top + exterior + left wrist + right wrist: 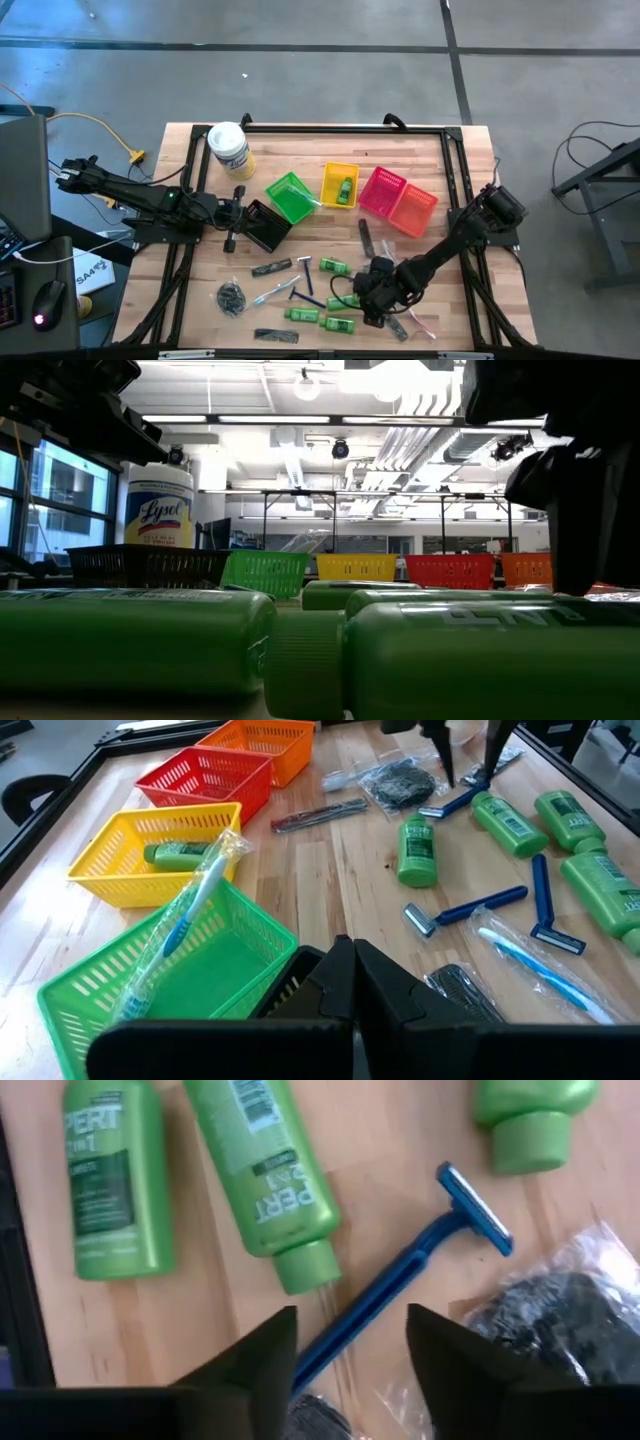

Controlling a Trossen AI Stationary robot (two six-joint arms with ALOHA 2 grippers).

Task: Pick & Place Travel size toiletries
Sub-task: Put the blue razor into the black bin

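Observation:
Travel size toiletries lie scattered on the near half of the wooden table (450, 160): green bottles (333, 266), blue razors (300, 295), black combs (270, 267), a mesh bundle (232, 297). My right gripper (350, 1315) hangs open, pointing steeply down over a blue razor (420, 1255); its fingers stand on either side of the razor's handle. Two green bottles (265, 1170) lie just beyond, and a wrapped mesh bundle (560, 1320) lies beside it. My left gripper (345, 970) waits shut at the table's left, over a black basket (265, 228).
Green (290, 197), yellow (340, 185), red (382, 190) and orange (413, 210) baskets stand in a row mid-table. A wrapped toothbrush (185, 920) leans out of the green one; a green bottle (180, 855) lies in the yellow one. A white-lidded tub (228, 148) stands at far left.

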